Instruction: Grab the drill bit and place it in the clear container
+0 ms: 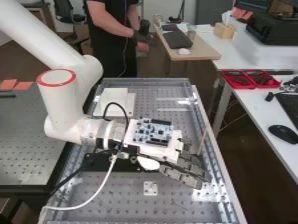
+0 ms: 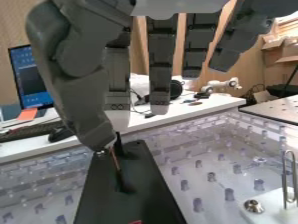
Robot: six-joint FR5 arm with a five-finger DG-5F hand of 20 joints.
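Observation:
In the high view the hand (image 1: pixel 187 169) is over the middle of the perforated bench, with its fingers extended. In the wrist view the hand (image 2: pixel 159 65) is open, its fingers straight and apart from the thumb. The thumb's tip (image 2: pixel 100 140) is just above a black plate (image 2: pixel 136 200), close to a thin, reddish, slanted piece (image 2: pixel 115 159) beside small black posts. This thin piece may be the drill bit; I cannot tell whether the thumb touches it. A black plate (image 1: pixel 116 163) lies partly under the wrist in the high view. I cannot make out a clear container.
A white block (image 1: pixel 114 98) sits at the bench's far left, and raised metal rails (image 1: pixel 216 155) border the bench. A small light bracket (image 1: pixel 150 188) is on the near part. In the wrist view a white plate (image 2: pixel 279 212) carries a metal knob and a hook.

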